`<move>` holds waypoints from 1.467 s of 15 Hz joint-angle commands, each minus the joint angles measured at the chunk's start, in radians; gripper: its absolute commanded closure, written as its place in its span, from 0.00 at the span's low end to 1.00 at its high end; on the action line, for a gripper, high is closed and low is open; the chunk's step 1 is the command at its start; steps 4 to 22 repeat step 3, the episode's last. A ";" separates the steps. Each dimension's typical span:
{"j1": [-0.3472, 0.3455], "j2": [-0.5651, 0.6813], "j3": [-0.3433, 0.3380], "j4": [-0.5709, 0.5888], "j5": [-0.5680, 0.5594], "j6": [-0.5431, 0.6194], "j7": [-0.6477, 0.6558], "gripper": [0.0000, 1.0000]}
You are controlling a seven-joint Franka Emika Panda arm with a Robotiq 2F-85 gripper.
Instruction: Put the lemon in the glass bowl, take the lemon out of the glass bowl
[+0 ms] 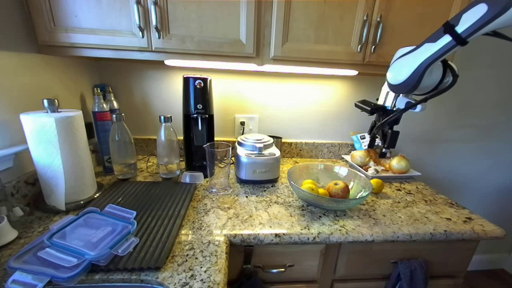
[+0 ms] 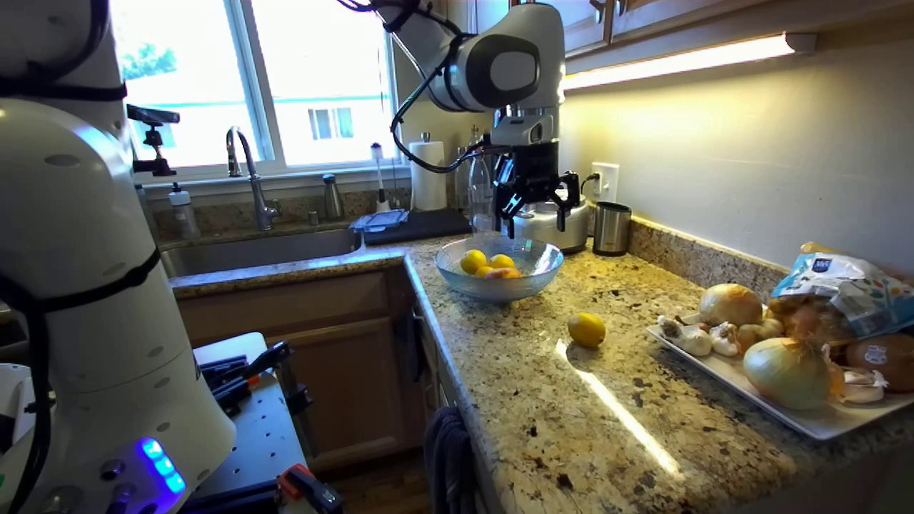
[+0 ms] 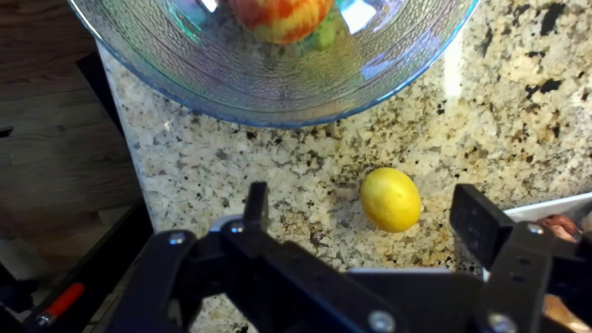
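Observation:
A yellow lemon lies on the granite counter beside the glass bowl, in both exterior views [image 1: 377, 185] [image 2: 587, 330] and in the wrist view [image 3: 391, 200]. The wide, clear glass bowl [image 1: 336, 205] also shows in an exterior view [image 2: 500, 290] and in the wrist view [image 3: 282, 108]. It holds several yellow lemons [image 2: 473, 261] and a red-yellow apple [image 1: 338, 189]. My gripper [image 3: 363, 201] is open and empty. It hangs above the counter, its fingers apart on either side of the lemon in the wrist view, not touching it. It also shows in both exterior views [image 1: 378, 150] [image 2: 537, 225].
A white plate [image 1: 412, 173] with onions and garlic stands near the lemon, also in an exterior view [image 2: 807, 426]. A silver-white appliance [image 1: 258, 164] and a clear jug [image 1: 218, 168] stand behind the bowl. The counter's front edge [image 1: 360, 239] runs close to the bowl.

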 commanded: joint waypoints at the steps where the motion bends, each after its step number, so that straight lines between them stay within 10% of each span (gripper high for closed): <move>1: -0.021 0.004 0.021 0.004 -0.006 -0.002 0.003 0.00; 22: -0.020 0.010 0.021 0.006 -0.006 -0.002 0.003 0.00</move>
